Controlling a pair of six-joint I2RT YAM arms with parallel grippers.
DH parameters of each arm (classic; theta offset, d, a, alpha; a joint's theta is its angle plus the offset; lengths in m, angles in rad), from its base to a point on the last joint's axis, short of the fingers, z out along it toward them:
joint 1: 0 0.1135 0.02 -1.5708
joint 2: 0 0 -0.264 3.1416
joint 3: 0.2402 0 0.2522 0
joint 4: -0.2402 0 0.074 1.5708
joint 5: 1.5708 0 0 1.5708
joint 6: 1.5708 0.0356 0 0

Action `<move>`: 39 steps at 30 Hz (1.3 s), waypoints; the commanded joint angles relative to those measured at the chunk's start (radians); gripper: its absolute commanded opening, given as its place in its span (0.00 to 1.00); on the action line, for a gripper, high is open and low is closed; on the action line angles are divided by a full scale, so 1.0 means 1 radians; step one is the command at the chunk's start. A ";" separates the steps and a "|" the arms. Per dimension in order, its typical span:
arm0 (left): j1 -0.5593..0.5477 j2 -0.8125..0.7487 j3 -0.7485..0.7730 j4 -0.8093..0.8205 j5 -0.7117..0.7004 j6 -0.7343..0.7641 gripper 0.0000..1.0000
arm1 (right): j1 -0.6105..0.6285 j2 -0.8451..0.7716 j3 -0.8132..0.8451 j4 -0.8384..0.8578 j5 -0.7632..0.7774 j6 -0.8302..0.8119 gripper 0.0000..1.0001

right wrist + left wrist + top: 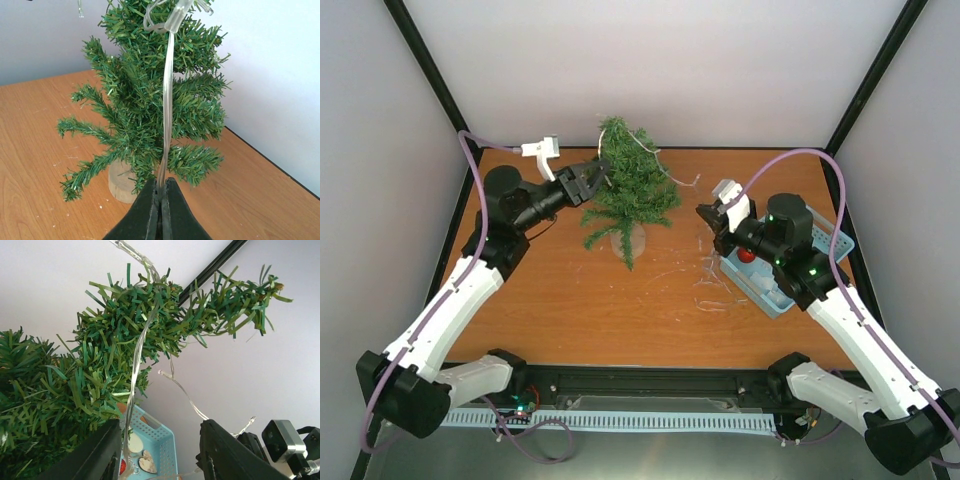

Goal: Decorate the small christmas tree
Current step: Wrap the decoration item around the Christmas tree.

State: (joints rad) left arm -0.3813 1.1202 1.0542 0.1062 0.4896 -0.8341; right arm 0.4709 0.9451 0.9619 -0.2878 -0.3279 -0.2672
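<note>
The small christmas tree [630,190] stands on its pale wooden base [120,182] at the back middle of the table. A clear light string [167,100] is draped over its top and runs down its front. My right gripper [161,187] is shut on that string, just right of the tree [708,215]. My left gripper [595,178] is at the tree's upper left side. In the left wrist view its jaws [160,455] stand open. The clear string [135,370] hangs loose beside the left finger [95,455], in front of the green branches [125,330].
A light blue perforated basket [790,285] sits at the right under my right arm, with a red ornament [747,255] and heart-shaped pieces [146,460] in it. More clear string lies on the table [705,290] left of the basket. Black frame posts rise at both back corners.
</note>
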 commanded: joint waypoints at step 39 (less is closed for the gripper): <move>-0.030 0.114 0.096 0.035 0.080 0.061 0.01 | -0.002 -0.043 -0.056 0.089 -0.133 0.166 0.03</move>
State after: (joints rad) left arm -0.4034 1.2140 1.1042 0.0906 0.5915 -0.7757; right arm 0.4709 0.9035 0.9306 -0.2455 -0.4278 -0.1516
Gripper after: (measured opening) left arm 0.008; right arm 0.031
